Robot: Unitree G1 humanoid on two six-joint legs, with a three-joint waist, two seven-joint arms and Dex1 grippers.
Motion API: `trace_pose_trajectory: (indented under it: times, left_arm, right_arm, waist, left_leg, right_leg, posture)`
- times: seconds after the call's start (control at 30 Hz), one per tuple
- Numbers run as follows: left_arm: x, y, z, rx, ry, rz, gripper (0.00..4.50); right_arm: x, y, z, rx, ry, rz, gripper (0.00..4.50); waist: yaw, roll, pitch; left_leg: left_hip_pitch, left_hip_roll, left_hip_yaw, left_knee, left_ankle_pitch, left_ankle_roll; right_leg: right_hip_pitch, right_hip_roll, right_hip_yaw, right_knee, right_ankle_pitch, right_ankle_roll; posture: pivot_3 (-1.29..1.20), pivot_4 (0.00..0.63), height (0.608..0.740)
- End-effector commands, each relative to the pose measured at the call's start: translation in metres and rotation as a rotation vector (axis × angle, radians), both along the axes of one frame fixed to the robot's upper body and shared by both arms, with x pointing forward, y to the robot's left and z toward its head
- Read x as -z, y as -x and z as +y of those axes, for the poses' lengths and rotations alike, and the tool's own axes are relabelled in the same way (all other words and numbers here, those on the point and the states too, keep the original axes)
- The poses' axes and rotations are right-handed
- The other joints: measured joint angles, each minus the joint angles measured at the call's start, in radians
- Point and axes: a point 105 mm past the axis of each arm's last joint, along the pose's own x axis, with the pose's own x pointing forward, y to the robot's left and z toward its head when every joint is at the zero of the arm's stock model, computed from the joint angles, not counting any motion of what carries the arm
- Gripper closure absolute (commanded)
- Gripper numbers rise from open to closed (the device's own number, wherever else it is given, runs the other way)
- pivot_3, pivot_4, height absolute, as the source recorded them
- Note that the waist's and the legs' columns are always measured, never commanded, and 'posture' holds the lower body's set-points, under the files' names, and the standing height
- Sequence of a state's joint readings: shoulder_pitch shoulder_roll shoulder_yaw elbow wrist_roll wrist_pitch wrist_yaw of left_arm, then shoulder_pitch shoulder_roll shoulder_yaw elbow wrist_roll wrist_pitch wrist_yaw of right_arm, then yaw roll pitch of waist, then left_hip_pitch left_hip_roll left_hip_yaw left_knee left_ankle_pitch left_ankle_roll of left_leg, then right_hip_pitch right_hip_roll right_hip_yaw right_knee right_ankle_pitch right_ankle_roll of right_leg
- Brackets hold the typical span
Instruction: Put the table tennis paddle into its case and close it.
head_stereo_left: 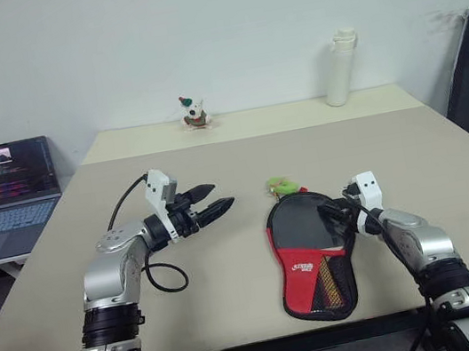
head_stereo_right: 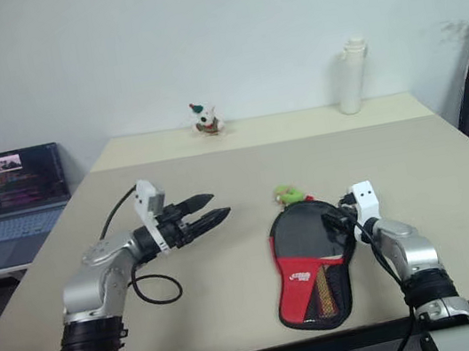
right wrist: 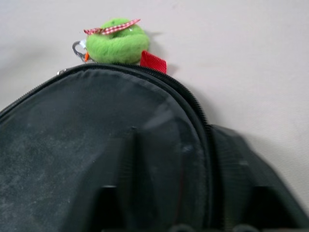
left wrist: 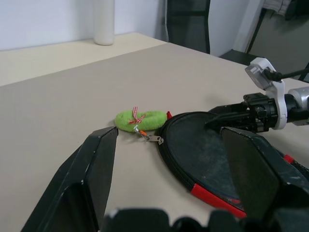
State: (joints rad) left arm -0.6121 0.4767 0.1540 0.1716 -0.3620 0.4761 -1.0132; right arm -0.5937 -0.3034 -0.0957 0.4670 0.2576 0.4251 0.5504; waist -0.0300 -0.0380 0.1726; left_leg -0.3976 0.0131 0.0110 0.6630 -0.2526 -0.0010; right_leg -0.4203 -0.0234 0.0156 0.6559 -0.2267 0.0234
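With the table tennis paddle inside the case, the right claw pinched its three-o'clock rim, left claw apart; zipping came next.

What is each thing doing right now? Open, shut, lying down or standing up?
Case: lying flat on the table, round flap down; zip state unclear.
Left gripper: open, holding nothing, in the air.
Right gripper: at the case's edge, fingers over the flap; grip unclear.
Laptop: open, screen on.
Bottle: upright, capped.
Green charm: lying by the case's top.
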Motion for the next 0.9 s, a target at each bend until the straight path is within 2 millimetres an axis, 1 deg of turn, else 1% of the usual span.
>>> trace_pose_trajectory:
  times: [0.03,0.13,0.17,0.33,0.53,0.67,0.77,0.9]
  left_arm:
    - [-0.011,0.006,-0.007,0.038,-0.002,-0.043,0.79]
    - [-0.010,0.007,-0.008,0.044,-0.002,-0.040,0.79]
    - [-0.010,0.008,-0.008,0.046,-0.002,-0.039,0.79]
    - [-0.009,0.010,-0.008,0.048,-0.002,-0.032,0.79]
    - [-0.007,0.011,-0.009,0.048,-0.009,-0.026,0.79]
    - [-0.006,0.011,-0.010,0.048,-0.014,-0.025,0.79]
    - [-0.005,0.011,-0.010,0.048,-0.017,-0.025,0.79]
    - [-0.003,0.011,-0.011,0.052,-0.019,-0.022,0.79]
  right_arm:
    - [0.002,0.006,0.022,-0.114,-0.014,0.005,3.42]
    - [-0.003,0.006,0.034,-0.180,-0.015,-0.008,4.36]
    - [-0.004,0.006,0.037,-0.200,-0.016,-0.011,4.44]
    - [-0.013,0.003,0.057,-0.296,-0.009,-0.031,4.44]
    - [-0.016,-0.004,0.071,-0.325,0.008,-0.047,4.44]
    - [-0.013,-0.007,0.071,-0.312,0.030,-0.049,4.44]
    - [-0.007,-0.007,0.066,-0.297,0.059,-0.034,4.44]
    - [-0.004,-0.004,0.059,-0.281,0.050,-0.020,4.44]
  waist:
    - [-0.003,0.000,0.000]
    - [-0.010,0.000,0.000]
    - [-0.013,0.000,0.000]
    - [-0.027,0.001,0.000]
    - [-0.029,0.001,0.000]
    - [-0.029,0.001,0.000]
    - [-0.029,0.001,0.000]
    - [-0.029,0.001,0.000]
  left_leg:
    - [0.000,0.000,0.000,0.000,0.000,0.000]
    - [0.001,0.001,0.001,0.000,0.000,0.000]
    - [0.001,0.001,0.001,0.000,0.000,0.000]
    - [0.002,0.002,0.001,0.000,0.000,0.000]
    - [0.002,0.002,0.001,0.000,0.000,0.000]
    - [0.003,0.002,0.001,0.000,0.000,0.000]
    - [0.003,0.002,0.001,0.000,0.000,0.000]
    - [0.003,0.002,0.001,0.000,0.000,0.000]
  right_leg:
    - [0.000,0.000,0.000,0.000,0.000,0.000]
    - [0.000,0.001,0.000,0.001,0.000,0.000]
    - [0.000,0.001,0.000,0.002,0.000,-0.001]
    - [-0.001,0.002,0.001,0.003,-0.001,-0.002]
    - [-0.001,0.002,0.001,0.004,-0.001,-0.002]
    - [-0.001,0.002,0.001,0.004,-0.001,-0.002]
    - [-0.001,0.002,0.001,0.004,-0.001,-0.002]
    - [0.000,0.002,0.001,0.005,-0.001,-0.002]
  posture:
    - [0.00,0.150,0.740]
    - [0.00,0.150,0.740]
    - [0.00,0.150,0.740]
    - [0.00,0.150,0.740]
    - [0.00,0.150,0.740]
    - [0.00,0.150,0.740]
    - [0.00,0.150,0.740]
    - [0.00,0.150,0.740]
